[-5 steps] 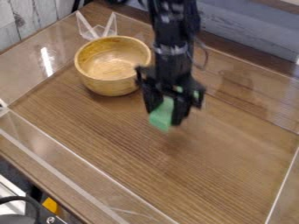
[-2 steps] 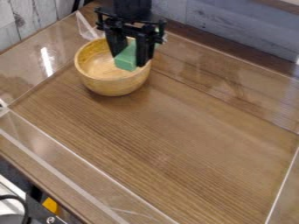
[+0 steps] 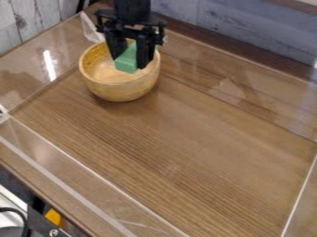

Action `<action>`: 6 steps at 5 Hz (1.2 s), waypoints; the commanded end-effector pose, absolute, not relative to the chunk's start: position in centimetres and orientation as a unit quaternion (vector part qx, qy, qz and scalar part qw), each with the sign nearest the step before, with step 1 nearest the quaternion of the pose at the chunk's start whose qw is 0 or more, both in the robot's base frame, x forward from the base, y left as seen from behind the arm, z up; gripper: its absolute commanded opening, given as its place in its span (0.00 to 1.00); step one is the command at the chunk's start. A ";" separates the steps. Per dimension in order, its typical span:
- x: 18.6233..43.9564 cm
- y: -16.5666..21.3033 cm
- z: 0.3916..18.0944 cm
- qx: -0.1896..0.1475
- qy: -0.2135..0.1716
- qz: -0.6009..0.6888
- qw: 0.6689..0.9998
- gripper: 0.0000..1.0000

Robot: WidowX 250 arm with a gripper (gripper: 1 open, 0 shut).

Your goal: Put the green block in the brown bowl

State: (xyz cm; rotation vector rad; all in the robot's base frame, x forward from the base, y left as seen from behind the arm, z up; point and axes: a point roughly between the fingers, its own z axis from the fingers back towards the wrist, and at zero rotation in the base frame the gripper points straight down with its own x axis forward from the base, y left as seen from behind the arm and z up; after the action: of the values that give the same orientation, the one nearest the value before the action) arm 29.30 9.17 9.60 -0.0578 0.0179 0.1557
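Soft, even light; a pale sheen lies on the bench (image 3: 173, 162) left of the end effector (image 3: 126, 57) in the picture. The dark end effector shows little detail, and the picture is coarse.
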 end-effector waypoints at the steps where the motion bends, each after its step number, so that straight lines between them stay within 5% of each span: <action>1: 30.6 10.1 10.9 -0.018 -0.021 0.084 0.996 0.00; 6: 31.7 10.5 10.2 -0.022 -0.020 0.095 0.995 0.00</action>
State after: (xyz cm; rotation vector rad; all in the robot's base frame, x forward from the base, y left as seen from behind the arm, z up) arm 30.95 9.89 8.62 -0.0575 0.0184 0.1823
